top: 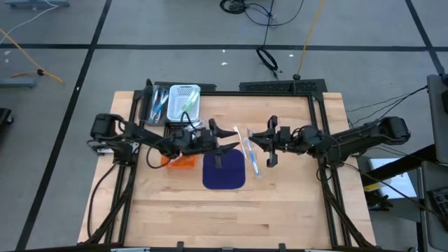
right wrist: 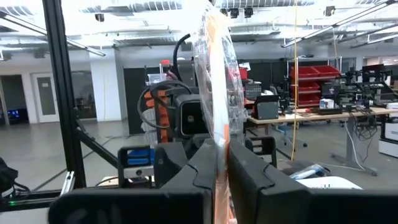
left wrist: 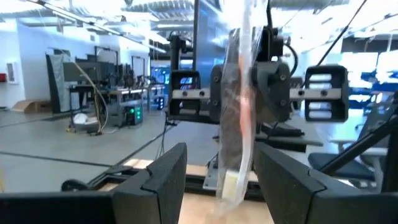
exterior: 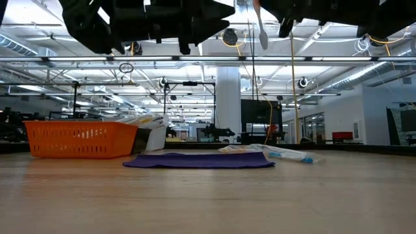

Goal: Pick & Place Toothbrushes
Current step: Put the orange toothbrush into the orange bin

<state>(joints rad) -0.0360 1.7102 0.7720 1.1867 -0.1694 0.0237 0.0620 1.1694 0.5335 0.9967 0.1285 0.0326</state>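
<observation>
Right gripper (right wrist: 222,165): raised above the table, right of centre; fingers pressed together on a wrapped toothbrush (right wrist: 219,68), which stands upright out of the jaws in clear crinkled film with pink-orange showing through.
Same item, other views: seen from the left wrist it hangs (left wrist: 239,99) between the 2 arms, in front of the right arm's wrist; from table height it is a thin white stick (exterior: 260,29) below the dark arm.
Left gripper (top: 225,138): raised over the table's middle, above the far edge of the mat, facing the right arm; fingers (left wrist: 163,177) spread apart and holding nothing (the wrapped brush appears in the gap between them but lies farther off).
Loose toothbrush(es) (top: 250,155): wrapped, on the wood, just beside the mat's right edge, white with light blue ends; exact count cannot be told.
Mat (top: 224,171): dark blue, rounded square, flat at table centre.
Orange basket (exterior: 81,138): on the table left of the mat, partly under the left arm from above.
White basket (top: 184,101): at the back of the table; a clear tray (top: 157,105) just beside it holds more light blue and teal sticks.
Table (top: 280,210): light wood, with a black frame.
</observation>
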